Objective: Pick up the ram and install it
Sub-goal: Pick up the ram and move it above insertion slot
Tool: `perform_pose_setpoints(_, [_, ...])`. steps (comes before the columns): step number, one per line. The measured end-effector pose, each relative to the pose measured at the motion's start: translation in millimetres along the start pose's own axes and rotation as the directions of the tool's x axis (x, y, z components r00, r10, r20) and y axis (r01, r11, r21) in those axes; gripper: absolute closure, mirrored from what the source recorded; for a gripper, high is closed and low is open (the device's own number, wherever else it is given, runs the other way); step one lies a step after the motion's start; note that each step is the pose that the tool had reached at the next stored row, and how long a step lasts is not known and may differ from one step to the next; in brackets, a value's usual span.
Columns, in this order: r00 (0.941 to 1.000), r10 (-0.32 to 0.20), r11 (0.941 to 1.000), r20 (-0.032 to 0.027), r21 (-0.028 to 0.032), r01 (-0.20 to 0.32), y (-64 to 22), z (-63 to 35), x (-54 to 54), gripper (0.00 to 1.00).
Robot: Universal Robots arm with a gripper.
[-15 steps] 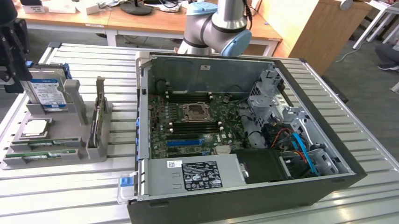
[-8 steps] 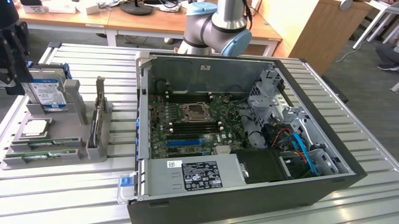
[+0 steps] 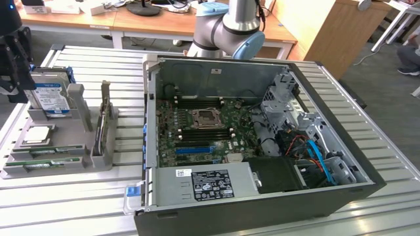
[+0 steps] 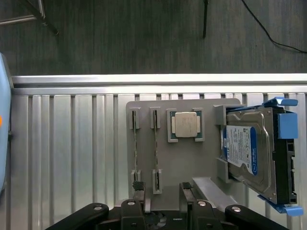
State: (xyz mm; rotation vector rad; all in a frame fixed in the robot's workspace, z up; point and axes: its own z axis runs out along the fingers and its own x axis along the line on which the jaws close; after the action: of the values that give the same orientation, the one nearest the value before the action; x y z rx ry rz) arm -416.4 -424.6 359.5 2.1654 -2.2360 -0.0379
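worktop: slatted metal (image 3: 85,201), grey holder (image 4: 206,163) near its edge on the exterior view's left, open computer case (image 3: 341,196) beside it toward the middle

holder contents, end to end: hard drive (image 4: 242,151) in its blue bracket, processor (image 4: 186,123) in a square pocket, then the ram (image 4: 156,146) on edge in a slot just beside the processor. second stick (image 4: 135,148) in the next slot, at the holder's far end from the drive

gripper (image 4: 163,194) hangs above the holder's edge at the ram end, jaws spread wide, nothing between them. fingers (image 4: 140,191) not touching either stick

step in hand, as i read it: lining up over the ram for the pick, nothing lifted yet. motherboard (image 3: 196,132) lies flat in the case

doing it well, my judgement:
- centre the jaws over one stick only. the two slots sit close, and a wide jaw could catch both
- grip across the flat faces near mid-length so the stick comes up level
- come down straight and stop short of the end brackets
- lift vertically. tilting could bind the board in its slot
- risk: thin board seen edge-on, easy to miss by a small sideways error
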Motion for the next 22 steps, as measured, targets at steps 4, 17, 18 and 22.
perform_pose_setpoints(4, [1.0,0.0,1.0,0.0,0.0,0.0,-0.1,3.0,0.0,0.59])
perform_pose_setpoints(17, [1.0,0.0,1.0,0.0001,0.0001,0.0,-0.5,11.7,-0.1,0.59])
perform_pose_setpoints(18, [1.0,0.0,1.0,0.0,0.0,0.0,-0.5,12.4,-0.1,0.59])
perform_pose_setpoints(22, [1.0,0.0,1.0,0.0,0.0,0.0,-0.6,15.2,-0.2,0.59])
